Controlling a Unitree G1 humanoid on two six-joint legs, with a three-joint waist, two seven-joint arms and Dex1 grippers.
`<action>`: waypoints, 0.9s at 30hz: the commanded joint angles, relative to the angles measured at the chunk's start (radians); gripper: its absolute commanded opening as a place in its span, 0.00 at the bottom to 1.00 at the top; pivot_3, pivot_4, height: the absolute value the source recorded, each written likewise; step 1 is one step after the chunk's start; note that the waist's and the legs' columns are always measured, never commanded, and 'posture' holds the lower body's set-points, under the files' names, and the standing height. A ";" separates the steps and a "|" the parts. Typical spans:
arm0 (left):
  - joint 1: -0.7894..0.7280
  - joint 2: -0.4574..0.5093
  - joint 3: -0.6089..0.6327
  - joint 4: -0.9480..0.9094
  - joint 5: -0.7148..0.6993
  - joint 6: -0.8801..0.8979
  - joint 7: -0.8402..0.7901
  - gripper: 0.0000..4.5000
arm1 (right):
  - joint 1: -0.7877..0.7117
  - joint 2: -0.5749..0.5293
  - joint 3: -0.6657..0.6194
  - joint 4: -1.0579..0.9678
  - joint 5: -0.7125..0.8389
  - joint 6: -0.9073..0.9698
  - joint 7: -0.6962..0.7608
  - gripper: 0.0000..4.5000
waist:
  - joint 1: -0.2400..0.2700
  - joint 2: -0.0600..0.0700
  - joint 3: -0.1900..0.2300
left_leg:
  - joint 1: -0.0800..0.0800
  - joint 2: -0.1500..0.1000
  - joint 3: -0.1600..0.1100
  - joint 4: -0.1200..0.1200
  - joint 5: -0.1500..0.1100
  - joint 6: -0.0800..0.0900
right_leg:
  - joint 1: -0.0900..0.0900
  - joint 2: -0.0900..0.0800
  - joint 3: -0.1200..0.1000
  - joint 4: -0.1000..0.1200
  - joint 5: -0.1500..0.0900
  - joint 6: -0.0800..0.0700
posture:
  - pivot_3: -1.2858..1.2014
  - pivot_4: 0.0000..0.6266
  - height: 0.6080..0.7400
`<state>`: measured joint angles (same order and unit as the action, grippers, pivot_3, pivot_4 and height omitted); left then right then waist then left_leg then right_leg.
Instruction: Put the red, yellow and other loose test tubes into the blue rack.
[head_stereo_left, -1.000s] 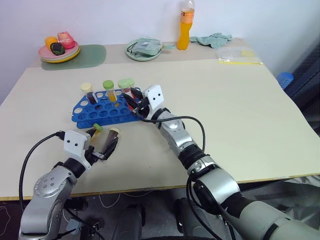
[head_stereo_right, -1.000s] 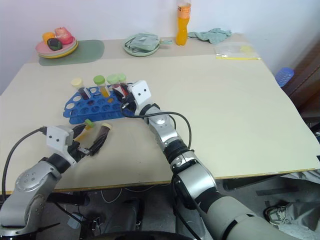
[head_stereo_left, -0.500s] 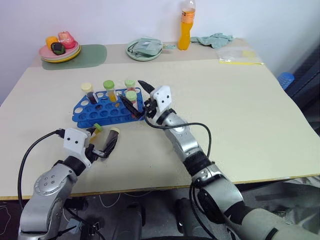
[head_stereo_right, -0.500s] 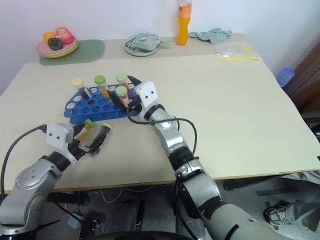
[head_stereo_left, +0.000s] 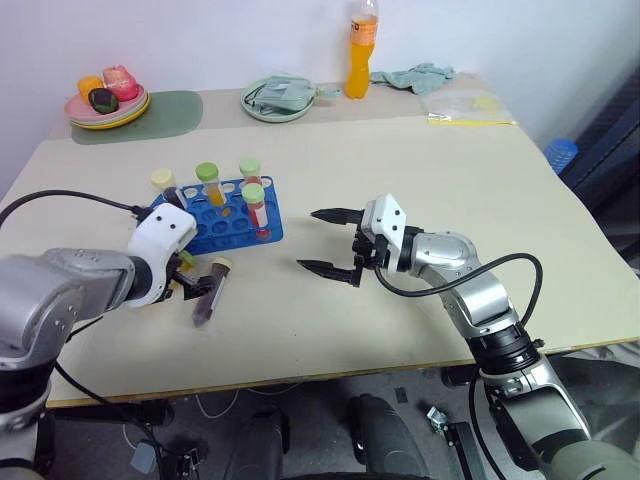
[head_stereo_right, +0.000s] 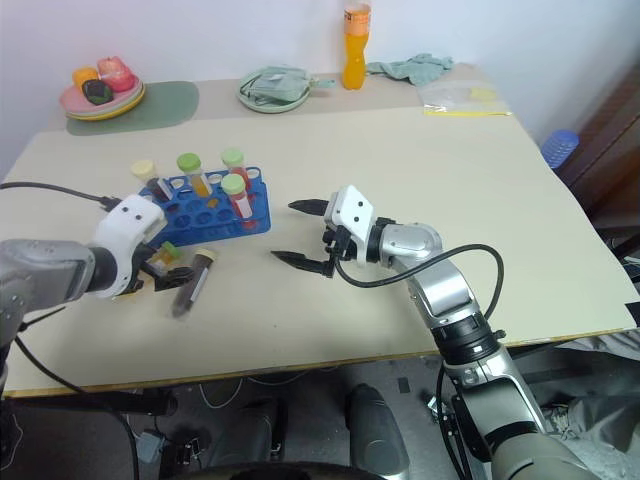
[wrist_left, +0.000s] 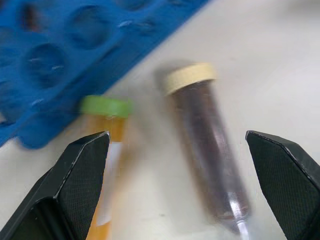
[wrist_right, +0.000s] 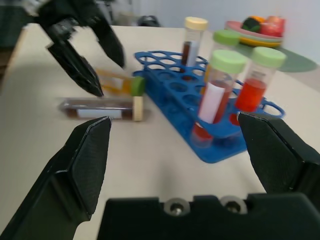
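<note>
Here a cream table (head_stereo_left: 470, 180) stands against a white wall. The blue rack (head_stereo_left: 225, 215) holds four upright tubes; a purple tube (head_stereo_left: 208, 298) and a yellow tube (wrist_left: 105, 165) lie beside it. Left gripper (wrist_left: 180, 150) hovers spread over them, empty; right gripper (head_stereo_left: 325, 240) gapes wide, empty.

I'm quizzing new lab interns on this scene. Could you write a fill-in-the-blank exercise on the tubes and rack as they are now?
1. The number of tubes standing upright in the blue rack is ____.
2. The dark purple tube lying on the table has a ____ cap.
3. The yellow-orange tube lying beside it has a ____ cap.
4. The right end effector holds ____.

Missing words: four; cream; green; nothing
</note>
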<state>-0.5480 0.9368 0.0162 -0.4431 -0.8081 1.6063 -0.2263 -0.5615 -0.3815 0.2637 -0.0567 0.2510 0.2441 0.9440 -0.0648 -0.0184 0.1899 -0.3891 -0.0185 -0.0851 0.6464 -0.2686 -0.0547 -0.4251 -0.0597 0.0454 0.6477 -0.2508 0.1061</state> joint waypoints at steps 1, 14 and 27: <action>-0.070 0.011 -0.063 0.075 -0.093 0.008 0.144 1.00 | 0.010 -0.003 0.015 -0.064 0.007 -0.018 0.030 0.99 | 0.003 0.000 0.000 | 0.000 0.000 0.000 0.000 0.000 0.000 | 0.000 0.000 0.000 0.000 0.000 0.000 | 0.52 0.24 1.00; -0.251 0.296 -0.101 0.227 -0.389 0.008 0.100 1.00 | 0.082 -0.007 0.034 -0.141 0.000 0.007 0.032 0.99 | 0.020 -0.002 0.002 | -0.002 -0.002 0.001 0.001 0.001 -0.001 | -0.002 -0.002 0.000 0.000 0.000 0.000 | 0.52 0.24 1.00; -0.237 0.455 -0.467 0.350 0.167 -0.338 -0.539 1.00 | 0.061 0.037 0.056 -0.092 -0.004 -0.004 0.045 0.99 | 0.023 -0.004 0.003 | -0.002 -0.001 0.003 0.001 0.001 -0.001 | -0.002 -0.001 0.000 0.000 -0.001 0.000 | 0.52 0.24 1.00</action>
<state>-0.7535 1.3961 -0.4293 -0.1167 -0.7201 1.3141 -0.6938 -0.4807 -0.3529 0.3256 -0.1406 0.2401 0.2550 0.9861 -0.0419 -0.0220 0.1932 -0.3914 -0.0199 -0.0821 0.6473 -0.2680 -0.0557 -0.4268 -0.0605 0.0459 0.6473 -0.2513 0.1064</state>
